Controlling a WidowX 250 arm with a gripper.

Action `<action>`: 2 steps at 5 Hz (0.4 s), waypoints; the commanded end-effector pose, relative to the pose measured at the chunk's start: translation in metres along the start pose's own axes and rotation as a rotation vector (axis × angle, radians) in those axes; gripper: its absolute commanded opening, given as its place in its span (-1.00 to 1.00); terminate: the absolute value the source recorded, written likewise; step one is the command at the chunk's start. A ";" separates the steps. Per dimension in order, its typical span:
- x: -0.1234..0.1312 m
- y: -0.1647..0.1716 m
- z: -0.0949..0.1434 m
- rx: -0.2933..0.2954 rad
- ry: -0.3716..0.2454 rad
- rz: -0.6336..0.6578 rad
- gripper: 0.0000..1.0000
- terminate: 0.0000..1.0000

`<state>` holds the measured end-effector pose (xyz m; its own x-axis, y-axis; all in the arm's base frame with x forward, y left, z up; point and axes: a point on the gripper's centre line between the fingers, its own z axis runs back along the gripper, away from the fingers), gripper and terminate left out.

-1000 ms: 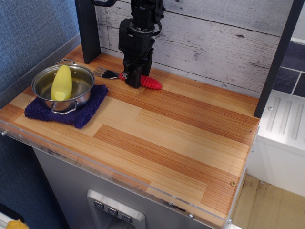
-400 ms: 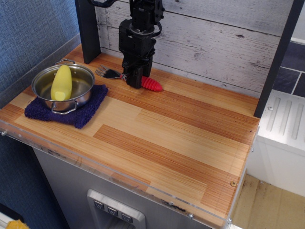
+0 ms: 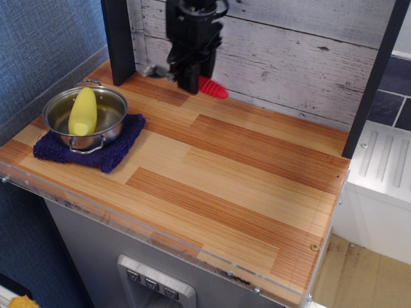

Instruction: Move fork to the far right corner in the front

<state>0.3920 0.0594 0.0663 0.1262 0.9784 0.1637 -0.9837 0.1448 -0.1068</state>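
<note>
My black gripper (image 3: 190,82) is shut on the fork and holds it in the air above the back of the wood-grain countertop. The fork's ribbed red handle (image 3: 214,88) sticks out to the right of the fingers, and its grey tines (image 3: 153,70) stick out to the left, in front of the white plank wall. The fork lies roughly level, clear of the surface. The front right corner (image 3: 313,247) of the countertop, with its small screw and clear plastic edge strip, lies far from the gripper.
A steel pot (image 3: 85,117) holding a yellow corn-like piece (image 3: 82,110) sits on a dark blue cloth (image 3: 90,145) at the left. A black post (image 3: 119,40) stands at the back left, another (image 3: 371,80) at the right edge.
The gripper has risen from the counter with the fork in it. The fork left the surface and now hangs higher, in front of the wall.
</note>
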 end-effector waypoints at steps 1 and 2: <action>-0.040 0.027 0.064 -0.139 -0.028 -0.106 -1.00 -1.00; -0.069 0.047 0.072 -0.161 0.000 -0.255 -1.00 -1.00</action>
<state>0.3268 -0.0176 0.1018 0.3956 0.9004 0.1809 -0.8919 0.4236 -0.1581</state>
